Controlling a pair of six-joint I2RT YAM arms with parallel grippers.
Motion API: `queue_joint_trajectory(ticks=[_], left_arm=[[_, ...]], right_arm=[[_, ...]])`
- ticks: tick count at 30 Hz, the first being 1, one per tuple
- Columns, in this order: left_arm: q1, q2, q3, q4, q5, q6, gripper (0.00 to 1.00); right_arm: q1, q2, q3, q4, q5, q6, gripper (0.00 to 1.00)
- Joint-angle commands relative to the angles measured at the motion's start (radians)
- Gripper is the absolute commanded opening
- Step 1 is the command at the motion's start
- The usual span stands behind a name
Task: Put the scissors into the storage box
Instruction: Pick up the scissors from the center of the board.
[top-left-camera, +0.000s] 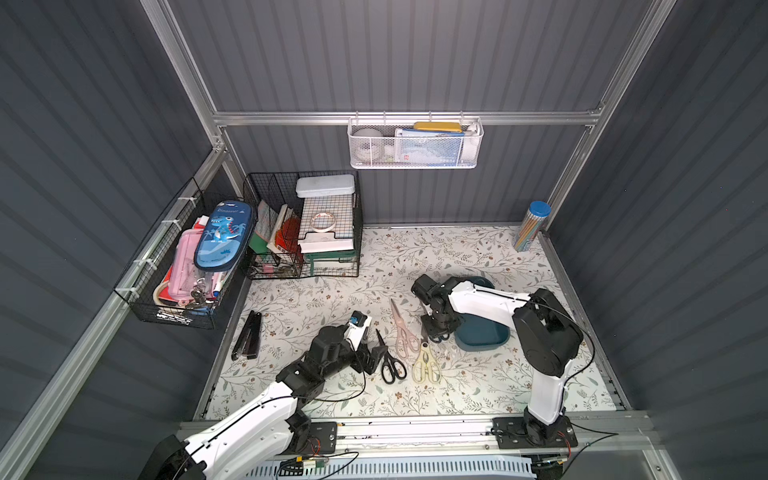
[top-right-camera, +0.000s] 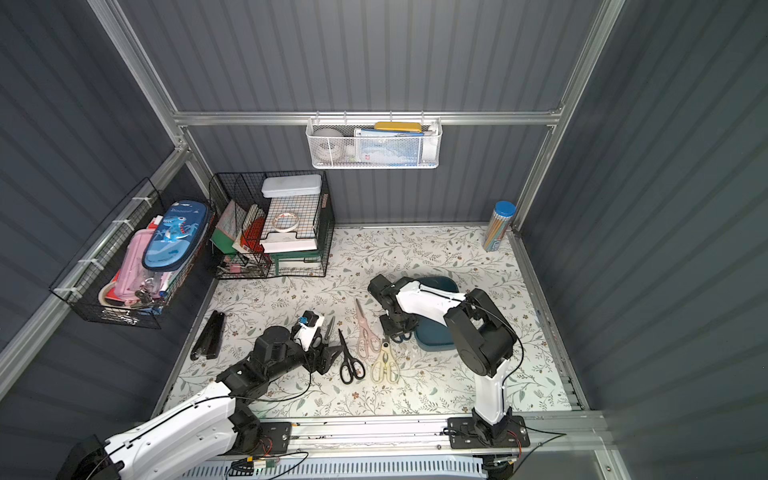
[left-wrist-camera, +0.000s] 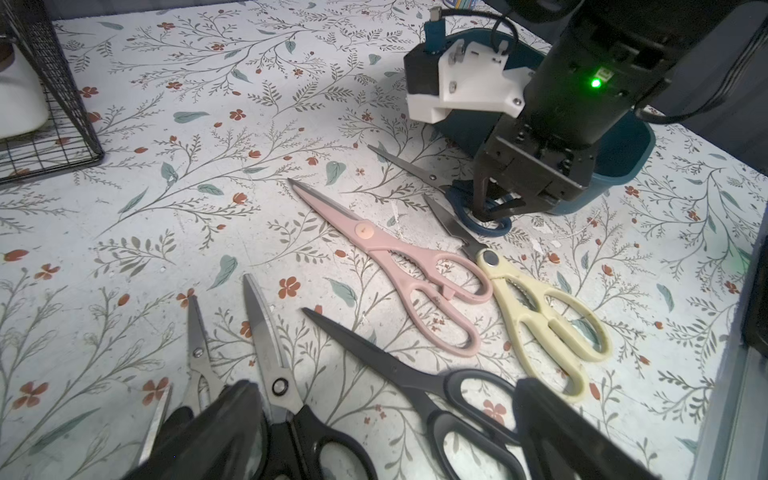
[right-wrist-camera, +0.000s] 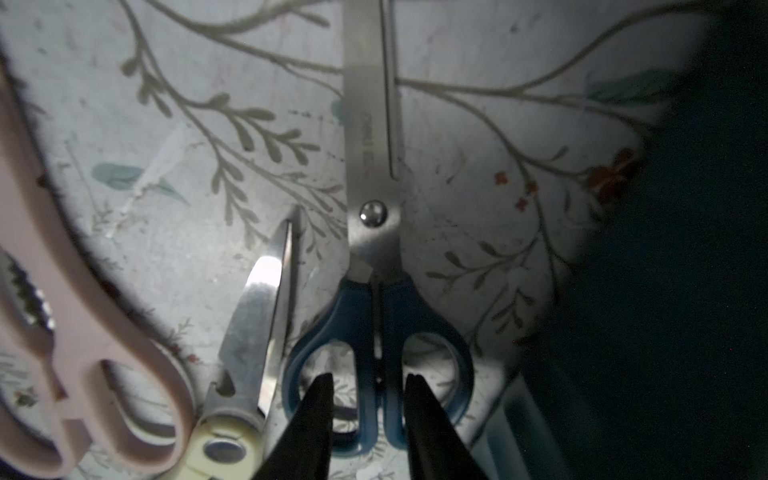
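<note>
Presently right arm (top-left-camera: 490, 300) pitches downward, its end effector (right-wrist-camera: 369, 377) narrowly parted astride blue scissors' (right-wrist-camera: 373, 214) handles, grip unclear; pencil case (top-left-camera: 224, 237) reads "Dinosaur".

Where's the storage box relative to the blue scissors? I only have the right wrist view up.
Observer: The storage box sits close beside the blue scissors, partly under the right arm.
Operator: Anything in it?
Observer: The part I can see looks empty; the arm hides the rest.
Operator: Left side?
Observer: The left end effector hangs open over the black-handled scissors.
</note>
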Motion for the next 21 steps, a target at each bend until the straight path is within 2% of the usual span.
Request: queue_joint_trajectory(ticks=[1, 9, 15, 21], left_arm=[[-0.006, 0.000, 0.025, -0.010, -0.001, 0.010, 0.99], [-0.006, 0.008, 0.027, -0.012, -0.006, 0.005, 0.99], [-0.006, 0.023, 0.036, -0.019, -0.006, -0.002, 0.99], [-0.006, 0.034, 0.038, -0.015, -0.007, -0.002, 0.99]], right_arm=[[-0.003, 0.020, -0.001, -0.002, 0.011, 0.014, 0.30], [0.001, 0.060, 0.013, 0.005, 0.009, 0.025, 0.19], [0.000, 0.067, 0.041, -0.010, 0.023, 0.033, 0.16], [0.002, 0.001, 0.056, -0.019, 0.039, 0.026, 0.14]])
